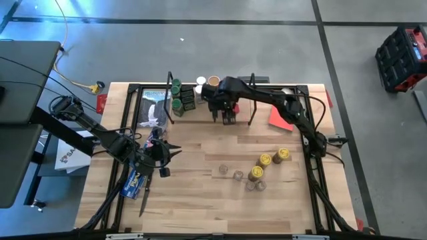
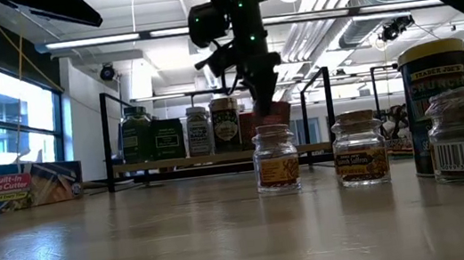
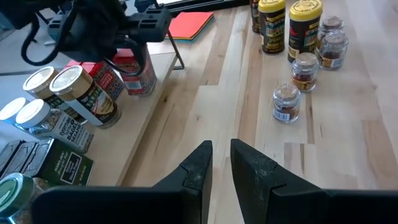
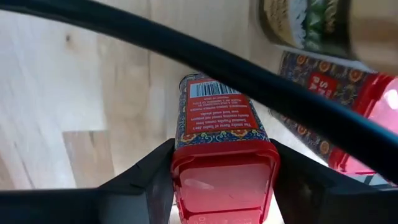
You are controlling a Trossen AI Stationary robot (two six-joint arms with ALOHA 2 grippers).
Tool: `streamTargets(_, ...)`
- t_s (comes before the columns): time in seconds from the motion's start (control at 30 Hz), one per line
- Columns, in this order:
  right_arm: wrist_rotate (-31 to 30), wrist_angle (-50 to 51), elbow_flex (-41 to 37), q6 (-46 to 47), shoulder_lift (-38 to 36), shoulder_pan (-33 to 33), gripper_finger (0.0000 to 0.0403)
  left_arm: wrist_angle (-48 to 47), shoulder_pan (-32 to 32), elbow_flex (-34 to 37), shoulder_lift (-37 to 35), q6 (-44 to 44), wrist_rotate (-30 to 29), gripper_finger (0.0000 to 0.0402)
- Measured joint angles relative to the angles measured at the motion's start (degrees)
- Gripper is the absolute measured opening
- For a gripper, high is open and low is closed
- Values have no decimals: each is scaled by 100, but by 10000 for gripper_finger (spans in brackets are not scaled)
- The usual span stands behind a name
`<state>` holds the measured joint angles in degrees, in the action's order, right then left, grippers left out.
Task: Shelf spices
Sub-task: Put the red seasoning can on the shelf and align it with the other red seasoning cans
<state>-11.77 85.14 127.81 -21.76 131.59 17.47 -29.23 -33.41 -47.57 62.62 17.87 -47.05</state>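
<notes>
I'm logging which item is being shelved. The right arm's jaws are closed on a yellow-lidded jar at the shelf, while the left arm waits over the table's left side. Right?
Not quite. The right gripper holds a red square tin, not a yellow-lidded jar; the right wrist view shows it. It is at the shelf, and the left gripper does wait over the table's left side.

Level across the bench (image 2: 140,250): a dark arm drops in from above with green lights on it, and its hand (image 2: 266,99) sits right at the shelf (image 2: 218,157), on something red I can't make out. Green- and tan-lidded jars (image 2: 212,128) line the shelf board. Up front, four small clear jars (image 2: 275,158), plus a yellow-lidded Trader Joe's jar (image 2: 438,103) at right. A blue slide-cutter box (image 2: 15,190) lies at far left.
</notes>
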Motion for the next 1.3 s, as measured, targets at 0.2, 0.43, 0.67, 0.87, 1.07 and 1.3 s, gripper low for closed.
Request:
streamTargets(0.2, -36, -464, -7, -42, 17, 18, 260, 2, 0, 0, -1, 4, 17, 53)
streamTargets(0.43, -222, -577, 26, -273, 17, 16, 268, 4, 0, 0, -2, 4, 48, 53)
streamTargets(0.67, -274, -132, 722, -255, -44, -52, 269, 2, 0, 0, 1, 2, 53, 53)
streamTargets(0.87, 126, -253, 323, 72, -722, -246, 270, -2, 0, 0, 1, 53, 63, 53)
streamTargets(1.07, 565, -77, -71, 197, -837, -489, 256, -1, -4, 0, 1, 75, 163, 53)
streamTargets(1.3, 924, -39, -824, 239, -837, -528, 157, -4, -4, 0, 1, 148, 363, 53)
